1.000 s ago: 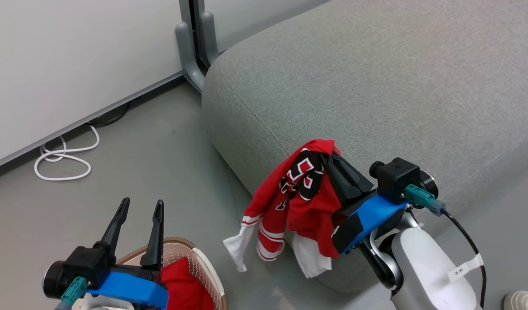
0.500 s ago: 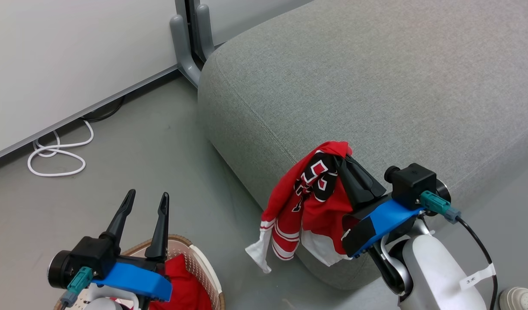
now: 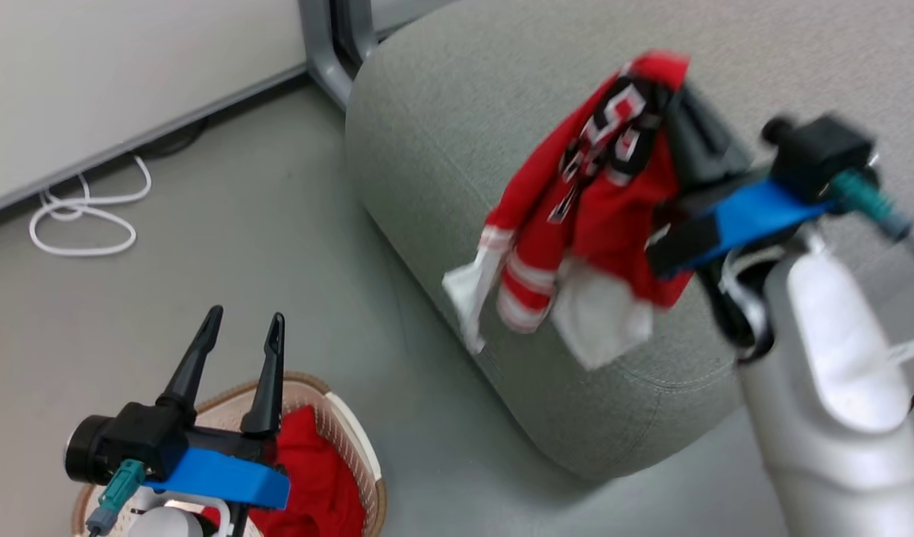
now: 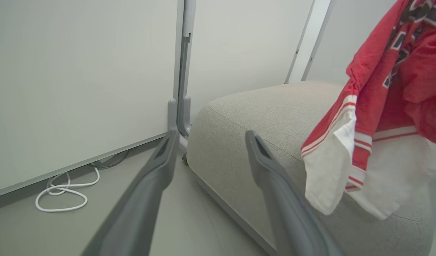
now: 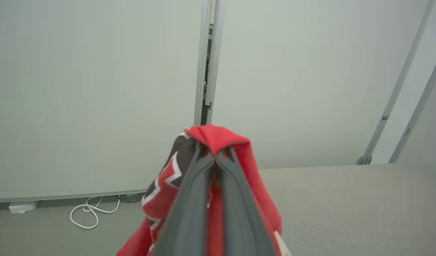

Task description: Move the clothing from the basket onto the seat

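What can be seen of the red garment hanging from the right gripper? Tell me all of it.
The red garment is soft fabric with white-striped trim, white lower panels and black-and-white numerals. The right gripper, shut, pinches a bunched fold at its top; the rest hangs limp and crumpled above the front corner of the seat. Whether its hem touches it cannot be told.
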### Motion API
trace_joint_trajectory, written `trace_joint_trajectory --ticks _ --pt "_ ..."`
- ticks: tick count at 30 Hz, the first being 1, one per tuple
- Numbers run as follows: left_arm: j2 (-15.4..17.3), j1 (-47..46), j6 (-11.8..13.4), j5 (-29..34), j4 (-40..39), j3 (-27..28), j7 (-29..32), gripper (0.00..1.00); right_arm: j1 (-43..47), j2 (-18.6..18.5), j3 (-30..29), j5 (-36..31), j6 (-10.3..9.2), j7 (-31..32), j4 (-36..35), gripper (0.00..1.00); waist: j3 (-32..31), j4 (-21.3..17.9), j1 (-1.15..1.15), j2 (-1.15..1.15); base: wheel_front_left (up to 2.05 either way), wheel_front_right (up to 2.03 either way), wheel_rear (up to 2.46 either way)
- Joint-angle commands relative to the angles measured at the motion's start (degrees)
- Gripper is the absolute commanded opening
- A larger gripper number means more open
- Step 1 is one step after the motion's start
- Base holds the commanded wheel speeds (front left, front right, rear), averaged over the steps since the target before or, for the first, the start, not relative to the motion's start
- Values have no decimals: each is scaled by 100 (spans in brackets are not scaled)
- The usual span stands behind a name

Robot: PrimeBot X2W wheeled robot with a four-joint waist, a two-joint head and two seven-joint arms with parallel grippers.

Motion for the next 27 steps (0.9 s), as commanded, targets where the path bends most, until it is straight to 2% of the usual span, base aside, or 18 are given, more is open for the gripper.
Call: trace_joint_trajectory --ticks 1,6,10,15,22,27 --pt "59 -73 -37 21 -78 16 -15 100 -323 -12 -148 -16 1 36 -40 0 337 166 0 0 0 0 0" --pt "201 -319 -44 117 -428 -119 -5 100 -1455 -326 -1117 -144 2 271 -10 0 1037 463 0 0 0 0 0" --pt "351 -690 -48 193 -788 -251 137 100 -2267 -806 -1899 -335 1 496 10 0 1701 771 0 0 0 0 0" --pt "530 -1051 -35 300 -1261 -265 325 100 -2926 -1405 -2581 -688 1 753 181 0 2383 1054 0 0 0 0 0" --pt "607 -1409 27 430 -1737 -332 541 100 -2946 -1895 -3218 -784 1 970 1140 0 2867 1420 0 0 0 0 0" --pt "598 -1485 70 420 -1848 -363 576 100 -2674 -1924 -3239 -886 1 1049 1935 0 2925 1525 0 0 0 0 0"
